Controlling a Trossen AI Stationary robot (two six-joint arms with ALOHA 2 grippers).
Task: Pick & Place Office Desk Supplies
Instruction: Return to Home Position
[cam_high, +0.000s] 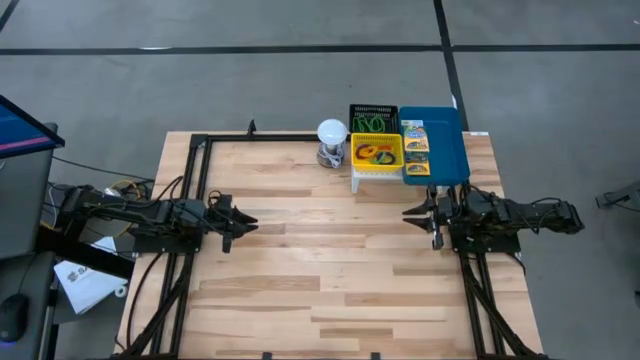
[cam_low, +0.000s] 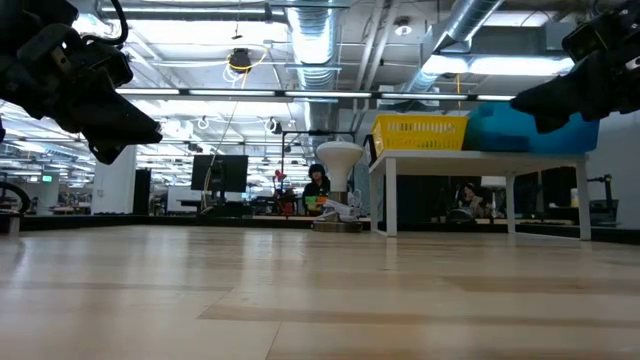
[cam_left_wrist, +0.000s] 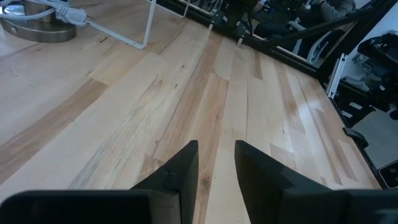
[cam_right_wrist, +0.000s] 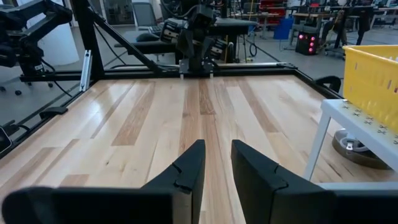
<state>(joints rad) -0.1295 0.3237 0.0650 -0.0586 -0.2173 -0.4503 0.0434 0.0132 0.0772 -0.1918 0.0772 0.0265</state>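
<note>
High view has all three containers up on the white stand (cam_high: 362, 183) at the worktop's (cam_high: 320, 280) far edge: yellow bin (cam_high: 377, 137) with loops (cam_high: 378, 154), blue tray (cam_high: 448, 140) with packets (cam_high: 415, 150), black mesh basket (cam_high: 373, 108) behind. Left gripper (cam_high: 250, 222) and right gripper (cam_high: 408, 213) hover well apart, fingers barely parted, empty. Those bins look light and stiff; I'd pinch a rim wall.

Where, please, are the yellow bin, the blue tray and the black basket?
yellow bin (cam_high: 353, 150), high view, far rim.
blue tray (cam_high: 450, 140), high view, far rim.
black basket (cam_high: 373, 108), high view, far rim.
</note>
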